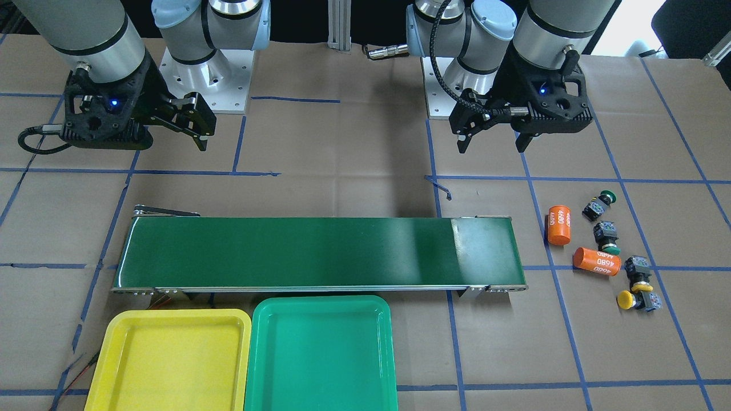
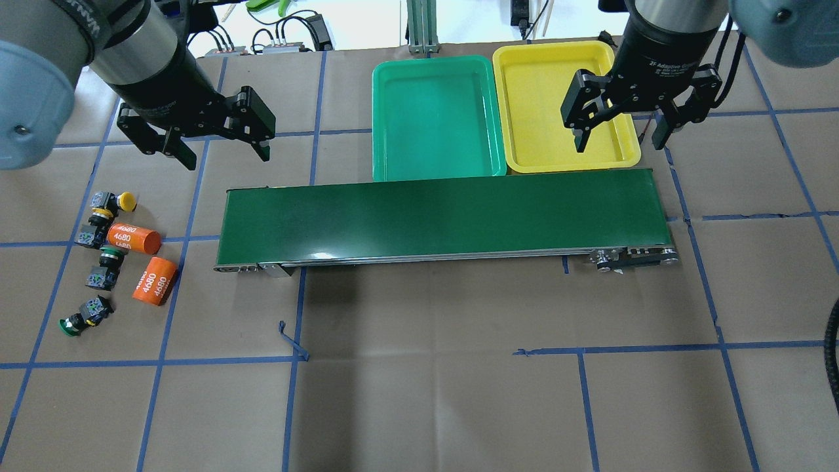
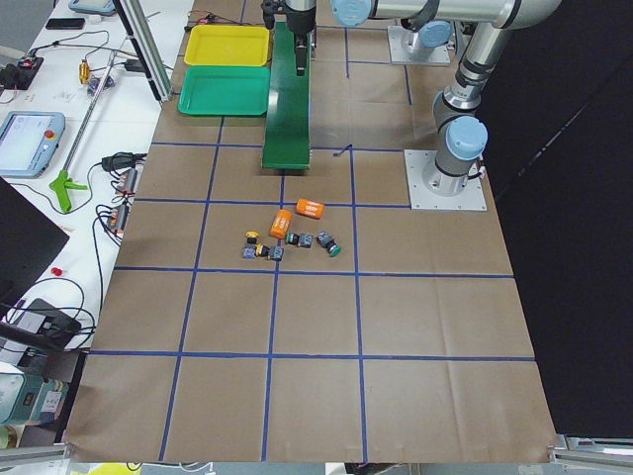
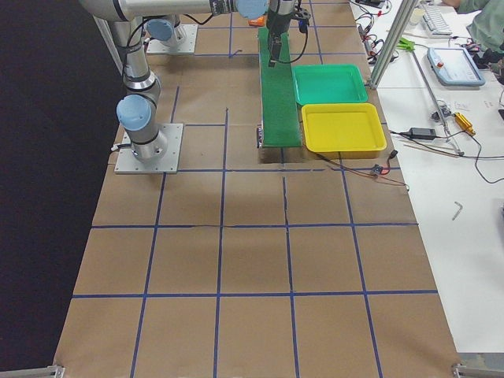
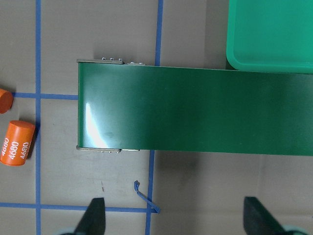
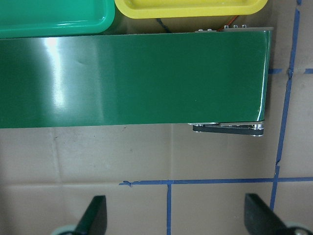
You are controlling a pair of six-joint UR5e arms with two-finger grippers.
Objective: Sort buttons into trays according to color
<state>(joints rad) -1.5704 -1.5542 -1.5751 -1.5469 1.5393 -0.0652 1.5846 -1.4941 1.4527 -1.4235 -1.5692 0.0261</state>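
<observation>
Several buttons lie loose on the paper past the belt's end: two green-capped ones [image 1: 599,204] [image 1: 606,237] and two yellow-capped ones [image 1: 637,271] [image 1: 639,299], also in the overhead view [image 2: 111,202] [image 2: 85,314]. The yellow tray [image 1: 171,359] and the green tray [image 1: 320,354] sit side by side along the belt, both bare. My left gripper [image 2: 226,157] hangs open and empty above the paper, up-table from the buttons. Over the belt, my right gripper [image 2: 619,144] is open and holds nothing.
A long dark-green conveyor belt [image 1: 320,254] runs across the middle of the table. Two orange cylinders marked 4680 [image 1: 559,225] [image 1: 597,261] lie among the buttons. Blue tape lines grid the brown paper. Cables run beside the yellow tray.
</observation>
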